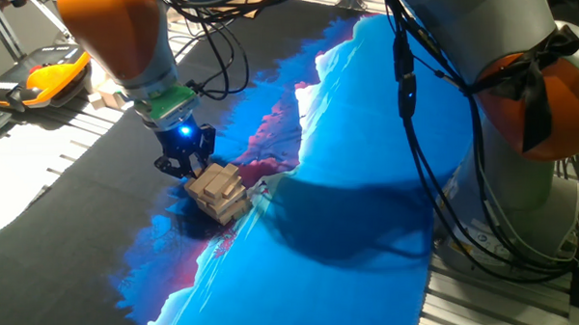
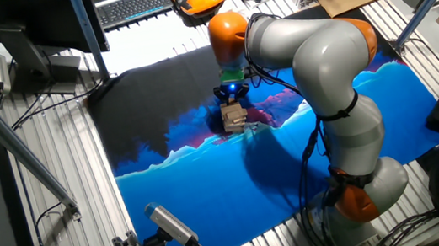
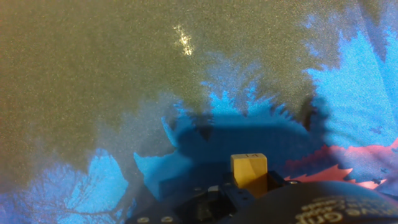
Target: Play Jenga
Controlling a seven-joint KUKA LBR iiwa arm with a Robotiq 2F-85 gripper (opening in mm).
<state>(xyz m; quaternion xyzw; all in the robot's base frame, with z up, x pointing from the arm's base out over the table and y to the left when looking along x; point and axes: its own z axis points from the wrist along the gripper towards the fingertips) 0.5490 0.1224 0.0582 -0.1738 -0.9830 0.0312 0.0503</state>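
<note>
Covering the desk point(image 1: 39, 190) is a printed cloth point(image 1: 386, 149), black on its left part and bright blue with some pink on its right part. Going from left to right in one fixed view, an orange hand controller point(image 1: 55, 74) lies at the far left edge, then the gripper point(image 1: 185, 164) comes down from the orange and grey arm, and just to its right and touching or almost touching it stands the Jenga point(image 1: 218, 191), a low tower of pale wood blocks, a little askew, near the border of black and blue. In my judgement the step in hand is handling one held block at the tower; the next move needs a slow, straight motion so the layers do not slide. The fingers are a little way apart. The hand view shows only cloth and one wooden block point(image 3: 249, 171), held between the black gripper fingers.
</note>
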